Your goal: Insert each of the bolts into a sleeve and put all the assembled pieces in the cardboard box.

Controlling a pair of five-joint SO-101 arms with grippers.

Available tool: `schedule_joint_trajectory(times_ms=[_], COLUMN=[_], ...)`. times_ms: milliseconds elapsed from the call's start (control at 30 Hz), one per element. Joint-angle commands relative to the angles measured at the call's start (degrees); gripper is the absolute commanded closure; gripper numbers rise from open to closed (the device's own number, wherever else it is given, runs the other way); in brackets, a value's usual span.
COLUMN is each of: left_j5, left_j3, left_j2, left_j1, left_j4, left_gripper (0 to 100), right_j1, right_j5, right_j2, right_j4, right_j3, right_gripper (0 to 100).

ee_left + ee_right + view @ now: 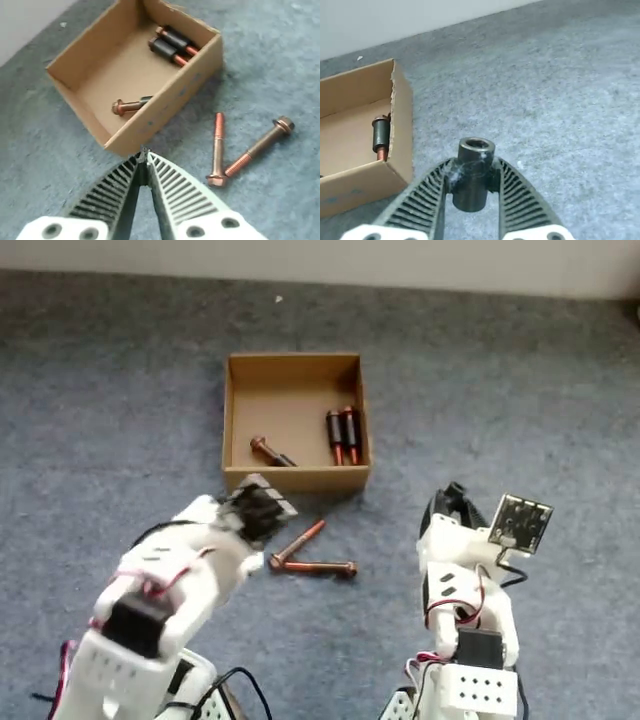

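Sleeve ready, 2 bolts to go: a black sleeve (474, 152) stands upright with its bore open at the top, clamped in the right claw (472, 170). The claw holds it above the grey table (560, 100), off to the right of the cardboard box (295, 480). The grip looks chosen to leave the hole free to receive a bolt.

2 copper-coloured bolts (218, 147) lie loose on the table just in front of the box, meeting at 1 end in a shallow V.

The left claw (144, 160), jaws together and empty, hangs near the box's front wall and just beside the bolts. From there it seems well placed to take 1 of them.

Inside the box rest 3 assembled pieces (342, 436), 2 side by side against the right wall and 1 toward the front left. By that count the job appears a little over half done. The next step is likely a pick-up of a bolt, then lining its shank up with the waiting bore.
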Motion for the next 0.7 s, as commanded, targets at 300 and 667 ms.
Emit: schedule_joint_trajectory(times_ms=[300,667], left_j5=[-6.9,-11.3], left_j3=[-19.6,-33.5], left_j2=[42.8,71.4], left_j1=[14.2,18.9], left_j4=[-0.3,-0.3], left_gripper=[89,89], right_j1=[2.4,2.4], right_j5=[0.4,0.5], right_j2=[-1.5,-1.5], right_j4=[-1.5,-1.5], right_j3=[-0.7,-0.7], right_gripper=[99.4,99.4])
